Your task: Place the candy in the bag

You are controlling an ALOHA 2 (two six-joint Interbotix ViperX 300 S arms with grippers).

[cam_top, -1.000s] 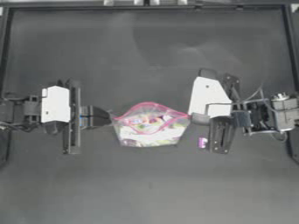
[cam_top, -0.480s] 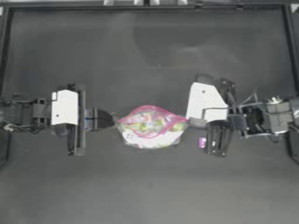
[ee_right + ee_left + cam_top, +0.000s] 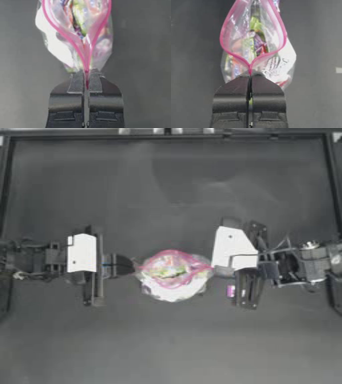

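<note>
1. The left gripper (image 3: 250, 75) is clamped on one end of the zip bag's (image 3: 174, 275) pink zipper strip (image 3: 237, 56), its jaws pressed together with the strip's corner pinched between them.

2. The right gripper (image 3: 86, 75) is clamped the same way on the opposite end of the strip, so the bag hangs stretched between the two grippers, straight out in front of each.

3. Compared with a second ago, the two grippers have drawn nearer each other. The bag's mouth, then a flatter, wider shape, now bows into a rounder loop seen from above.

4. The candy (image 3: 256, 37) sits inside the bag, just beyond each gripper's jaws: green, red and purple pieces show through the clear film in both wrist views.

5. A small pink piece (image 3: 230, 291) lies on the table (image 3: 167, 343) just beside the right gripper, outside the bag; whether it is a candy or the slider tab cannot be told.

6. Judged from this, filling looks largely done, and the wider mouth would suit either adding one more piece or checking the contents before closing.
</note>
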